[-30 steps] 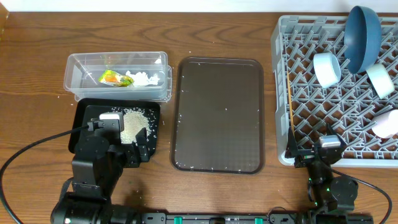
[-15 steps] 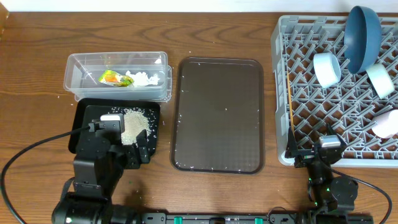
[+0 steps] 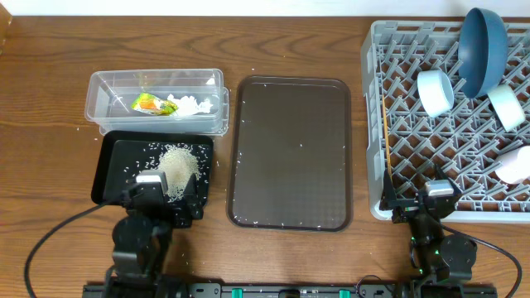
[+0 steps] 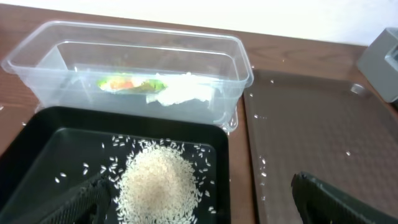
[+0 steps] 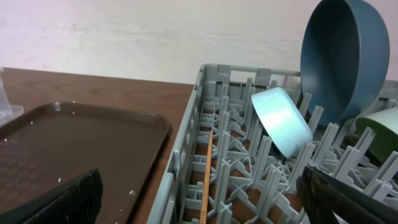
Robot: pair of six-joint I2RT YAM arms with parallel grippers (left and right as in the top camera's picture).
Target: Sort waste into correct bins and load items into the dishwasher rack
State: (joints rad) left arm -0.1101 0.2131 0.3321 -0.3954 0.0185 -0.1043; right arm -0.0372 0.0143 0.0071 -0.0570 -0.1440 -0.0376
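Note:
The clear tub [image 3: 108,87] holds the yellow-orange wrapper [image 3: 147,103] and white tissue [image 3: 190,105]. The black tray [image 3: 116,161] holds a rice pile [image 3: 176,161], also in the left wrist view [image 4: 158,180]. My left gripper [image 3: 168,197] is open and empty at the tray's near edge, its fingers either side of the rice [image 4: 199,208]. The grey rack [image 3: 377,99] holds the blue bowl [image 3: 482,50], white bowl [image 3: 435,91], mint bowl [image 3: 506,108], cup [image 3: 515,165] and wooden stick [image 3: 387,153]. My right gripper [image 3: 418,211] is open and empty at the rack's front left corner [image 5: 205,205].
The brown serving tray [image 3: 290,153] lies between the bins and the rack, with a few stray rice grains on it. Some grains lie on the table beside the black tray. The rack's wall [image 5: 186,143] rises right in front of my right gripper.
My left gripper has come down a little and turned slightly, still over the black tray. The right arm has not moved.

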